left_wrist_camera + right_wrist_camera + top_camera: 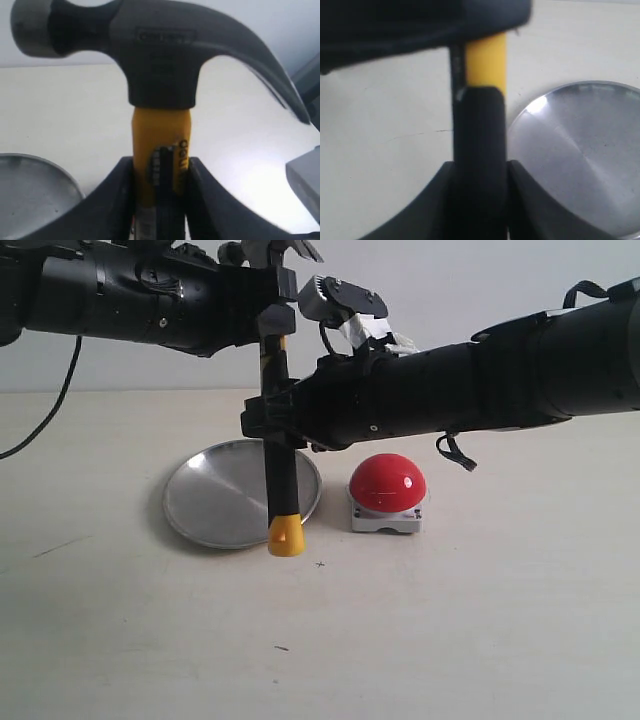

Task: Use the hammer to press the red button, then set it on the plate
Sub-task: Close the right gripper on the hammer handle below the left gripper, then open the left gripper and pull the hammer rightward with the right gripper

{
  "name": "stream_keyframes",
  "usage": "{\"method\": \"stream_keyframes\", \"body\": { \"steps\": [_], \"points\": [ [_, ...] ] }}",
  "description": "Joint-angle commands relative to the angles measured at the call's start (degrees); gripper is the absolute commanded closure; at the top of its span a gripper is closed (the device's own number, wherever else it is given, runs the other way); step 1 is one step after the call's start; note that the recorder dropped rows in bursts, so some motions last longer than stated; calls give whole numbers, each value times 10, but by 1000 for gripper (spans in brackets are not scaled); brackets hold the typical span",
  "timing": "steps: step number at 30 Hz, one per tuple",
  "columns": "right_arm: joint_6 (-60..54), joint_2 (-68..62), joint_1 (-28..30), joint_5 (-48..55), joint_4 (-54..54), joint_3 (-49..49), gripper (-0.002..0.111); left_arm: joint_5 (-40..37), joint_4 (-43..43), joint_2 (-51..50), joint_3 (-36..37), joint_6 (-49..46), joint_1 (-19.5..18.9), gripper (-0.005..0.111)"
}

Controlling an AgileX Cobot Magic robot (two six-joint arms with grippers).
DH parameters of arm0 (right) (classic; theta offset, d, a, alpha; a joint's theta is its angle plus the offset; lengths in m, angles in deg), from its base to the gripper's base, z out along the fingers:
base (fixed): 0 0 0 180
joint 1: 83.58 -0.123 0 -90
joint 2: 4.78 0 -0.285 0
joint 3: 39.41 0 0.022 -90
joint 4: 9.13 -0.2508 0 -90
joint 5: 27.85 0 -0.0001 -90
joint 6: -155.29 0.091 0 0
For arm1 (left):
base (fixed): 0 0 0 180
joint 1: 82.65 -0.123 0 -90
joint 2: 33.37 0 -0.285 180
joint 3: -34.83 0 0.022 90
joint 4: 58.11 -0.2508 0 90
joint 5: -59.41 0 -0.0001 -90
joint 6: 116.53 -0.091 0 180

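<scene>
The hammer [281,490] hangs upright above the table, dark steel head up and yellow end down, just over the near rim of the silver plate [215,495]. My left gripper [274,328] is shut on the yellow neck right under the head [160,50]; the fingers [112,200] press both sides of the neck. My right gripper [268,425] reaches across from the right and is shut on the black handle [479,130] lower down. The red button [388,483] sits on its grey base right of the plate, untouched.
The plate also shows in the left wrist view [30,195] and the right wrist view [580,145]. A black cable [50,410] hangs from the left arm at the far left. The beige table [450,640] stretches in front; a pale wall stands behind.
</scene>
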Motion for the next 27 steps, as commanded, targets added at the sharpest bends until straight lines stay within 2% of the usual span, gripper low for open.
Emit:
{"method": "stream_keyframes", "body": {
  "steps": [1,6,19,21,27],
  "points": [
    [12,-1,1,-16,1,5,108,14,-3,0,-5,-5,-1,107],
    [12,-1,1,-20,1,5,108,14,-5,0,-5,-27,-1,101],
    [18,-1,1,-55,1,5,108,23,-19,2,-5,-45,-2,50],
    [18,-1,1,-71,1,5,108,24,-31,8,-5,-45,-2,48],
    [22,20,1,-167,1,5,108,1,-67,36,-5,-42,-2,53]
  ]
}}
